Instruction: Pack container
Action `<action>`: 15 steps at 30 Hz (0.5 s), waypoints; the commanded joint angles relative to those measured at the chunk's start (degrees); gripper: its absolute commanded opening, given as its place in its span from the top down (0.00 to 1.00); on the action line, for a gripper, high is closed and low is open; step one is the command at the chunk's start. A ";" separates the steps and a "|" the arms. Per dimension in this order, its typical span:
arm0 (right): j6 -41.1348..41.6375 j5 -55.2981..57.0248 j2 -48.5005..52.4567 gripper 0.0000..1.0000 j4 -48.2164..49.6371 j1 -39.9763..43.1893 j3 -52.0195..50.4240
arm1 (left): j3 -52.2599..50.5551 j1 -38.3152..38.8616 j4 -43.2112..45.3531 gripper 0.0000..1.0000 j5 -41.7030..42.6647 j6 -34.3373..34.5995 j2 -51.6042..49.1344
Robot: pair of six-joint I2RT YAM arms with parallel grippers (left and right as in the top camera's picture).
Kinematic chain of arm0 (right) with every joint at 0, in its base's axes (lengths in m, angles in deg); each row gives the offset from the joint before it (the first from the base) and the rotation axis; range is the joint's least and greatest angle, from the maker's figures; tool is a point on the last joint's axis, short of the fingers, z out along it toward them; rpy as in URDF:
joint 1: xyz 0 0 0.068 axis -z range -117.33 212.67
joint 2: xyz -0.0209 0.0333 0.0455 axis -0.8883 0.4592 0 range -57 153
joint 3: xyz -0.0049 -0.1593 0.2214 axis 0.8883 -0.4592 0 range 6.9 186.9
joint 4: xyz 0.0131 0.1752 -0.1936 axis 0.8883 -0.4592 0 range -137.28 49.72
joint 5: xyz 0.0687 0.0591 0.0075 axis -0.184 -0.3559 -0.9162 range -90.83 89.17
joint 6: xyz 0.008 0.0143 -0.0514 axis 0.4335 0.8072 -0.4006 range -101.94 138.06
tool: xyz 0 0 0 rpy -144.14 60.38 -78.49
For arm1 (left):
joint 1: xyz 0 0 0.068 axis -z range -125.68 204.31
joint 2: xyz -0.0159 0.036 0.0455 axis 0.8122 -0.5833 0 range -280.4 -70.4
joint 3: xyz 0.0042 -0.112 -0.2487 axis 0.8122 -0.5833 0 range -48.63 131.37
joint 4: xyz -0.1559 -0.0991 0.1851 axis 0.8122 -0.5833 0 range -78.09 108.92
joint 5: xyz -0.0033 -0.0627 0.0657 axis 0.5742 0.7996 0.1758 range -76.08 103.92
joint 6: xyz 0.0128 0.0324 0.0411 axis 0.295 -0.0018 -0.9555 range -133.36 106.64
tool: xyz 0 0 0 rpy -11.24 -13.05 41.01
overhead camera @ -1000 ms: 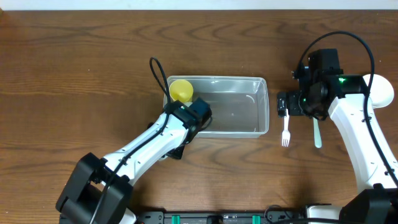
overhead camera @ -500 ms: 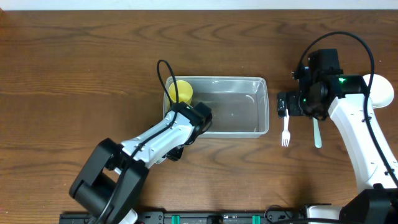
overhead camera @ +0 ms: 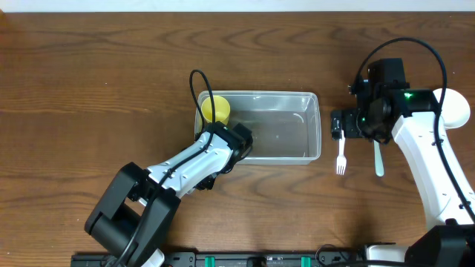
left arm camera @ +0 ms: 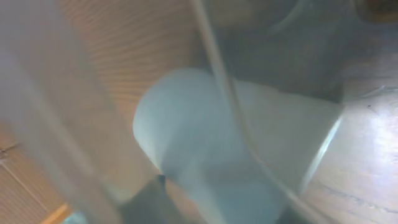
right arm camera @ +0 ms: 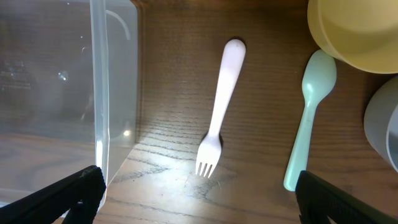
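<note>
The clear plastic container (overhead camera: pixel 278 127) lies mid-table, and its wall shows at the left of the right wrist view (right arm camera: pixel 99 93). A yellow cup (overhead camera: pixel 215 109) stands in its far left corner. My left gripper (overhead camera: pixel 234 141) is at the container's near left corner. Its wrist view is blurred and shows only a pale bluish cup shape (left arm camera: pixel 236 143) behind clear plastic; its fingers do not show. My right gripper (overhead camera: pixel 347 123) (right arm camera: pixel 199 205) is open and empty above a white fork (overhead camera: pixel 341 157) (right arm camera: pixel 219 106) and a pale green spoon (overhead camera: pixel 378 159) (right arm camera: pixel 309 118).
A yellow bowl (right arm camera: pixel 354 31) and a pale grey bowl (right arm camera: pixel 384 124) sit just right of the spoon. A white bowl (overhead camera: pixel 456 108) shows partly behind the right arm. A black cable (overhead camera: pixel 199 85) loops over the container's left end.
The left arm has swung its rear part to the right while its gripper stays at the container's near left corner. The cable loop shifted right. The right arm has not moved.
</note>
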 commanded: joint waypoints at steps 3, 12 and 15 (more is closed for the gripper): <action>0.17 0.22 0.24 0.01 -0.17 0.35 0.74 | -0.26 -0.17 -0.35 0.67 -1.79 0.70 -0.13; 0.17 0.22 0.24 0.01 -0.15 0.35 0.74 | -0.24 -0.17 -0.52 0.79 -1.81 0.70 -0.13; 0.17 0.22 0.24 0.01 -0.17 0.35 0.74 | -0.24 -0.17 -0.61 0.81 -1.81 0.70 -0.09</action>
